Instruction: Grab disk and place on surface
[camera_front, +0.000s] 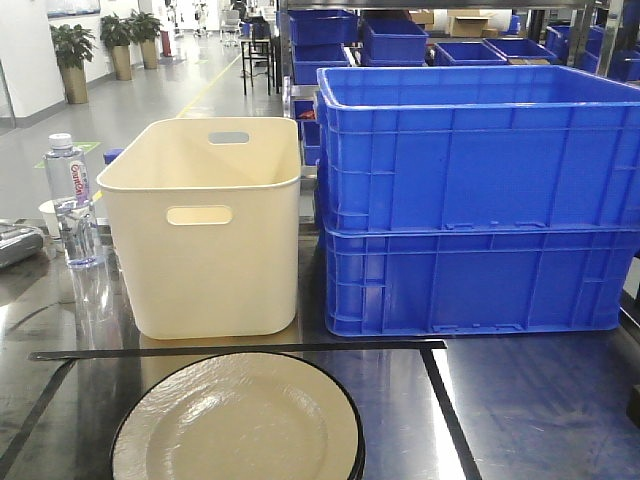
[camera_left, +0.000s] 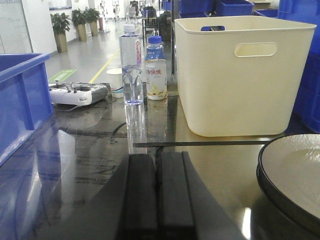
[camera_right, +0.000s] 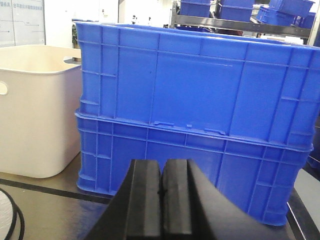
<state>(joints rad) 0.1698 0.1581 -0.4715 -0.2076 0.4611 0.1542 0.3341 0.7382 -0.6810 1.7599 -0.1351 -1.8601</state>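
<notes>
Cream disk (camera_front: 236, 424) one, on surface (camera_front: 520, 400); two stacked blue crates (camera_front: 478, 195); both grippers (camera_left: 157, 192) (camera_right: 162, 200) clenched, empty.

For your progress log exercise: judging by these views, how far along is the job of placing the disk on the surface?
Looks done: the cream disk lies flat on the dark surface, inside the black tape lines. In hand: nothing; the left gripper and right gripper are both shut and empty, low over the tabletop. Left: apparently nothing, unless another disk waits out of view.
</notes>
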